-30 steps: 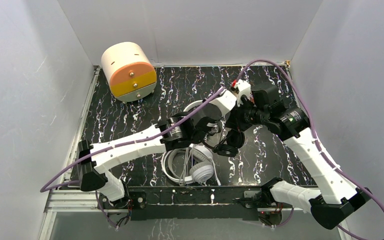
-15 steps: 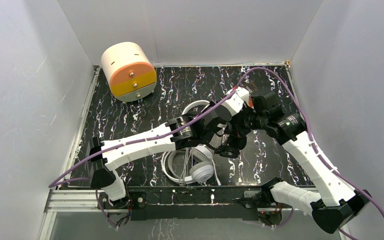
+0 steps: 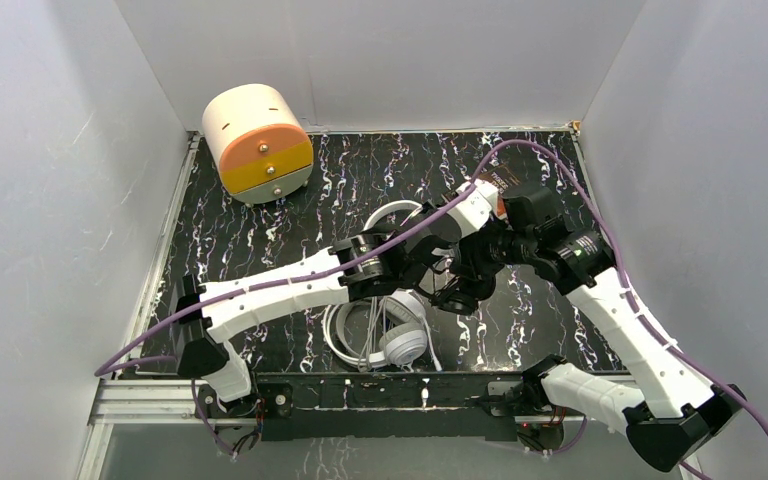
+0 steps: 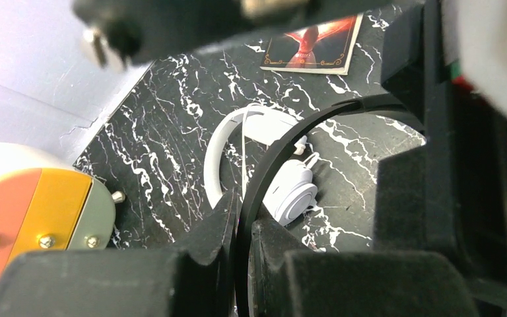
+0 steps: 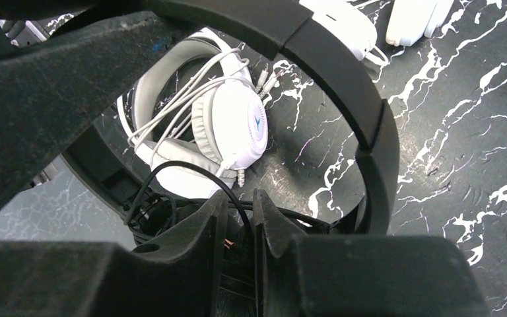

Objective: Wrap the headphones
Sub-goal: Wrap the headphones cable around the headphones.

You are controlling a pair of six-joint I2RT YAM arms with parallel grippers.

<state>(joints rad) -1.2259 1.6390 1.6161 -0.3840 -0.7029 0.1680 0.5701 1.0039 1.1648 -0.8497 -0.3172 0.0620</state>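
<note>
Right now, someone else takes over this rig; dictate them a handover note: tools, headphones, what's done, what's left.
Left tool: shut on the band of the black headphones, held above the table.
Right tool: jaws nearly together, black cord running into the gap; grip unclear.
Big white pair: on the table at the near edge, cord looped across it, apparently wrapped.
Slim white pair: on the table farther back, cord state unclear.
Left: finish winding the black cord; check the slim pair.
</note>
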